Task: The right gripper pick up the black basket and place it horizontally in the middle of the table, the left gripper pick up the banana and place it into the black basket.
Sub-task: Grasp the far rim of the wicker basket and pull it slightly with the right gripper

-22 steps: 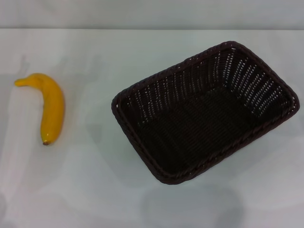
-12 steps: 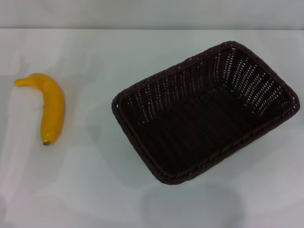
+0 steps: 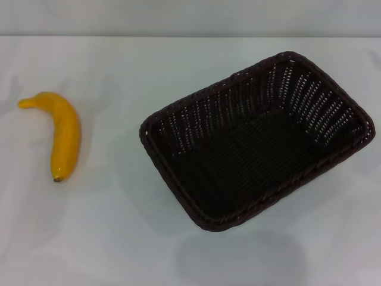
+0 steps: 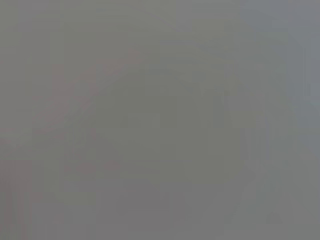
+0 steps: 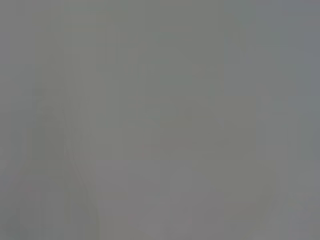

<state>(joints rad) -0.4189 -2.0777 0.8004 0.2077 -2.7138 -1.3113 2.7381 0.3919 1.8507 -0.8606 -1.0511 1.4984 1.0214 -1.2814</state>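
Observation:
The black basket (image 3: 257, 142) sits on the white table (image 3: 119, 226), right of centre in the head view. It stands upright, is empty, and is turned at an angle with its long side running from near-left to far-right. The yellow banana (image 3: 62, 136) lies flat on the table at the left, its dark tip toward me. Neither the left gripper nor the right gripper shows in the head view. Both wrist views show only plain grey with no object or fingers.
The table's far edge (image 3: 190, 37) runs across the top of the head view. Bare white tabletop lies between the banana and the basket and in front of both.

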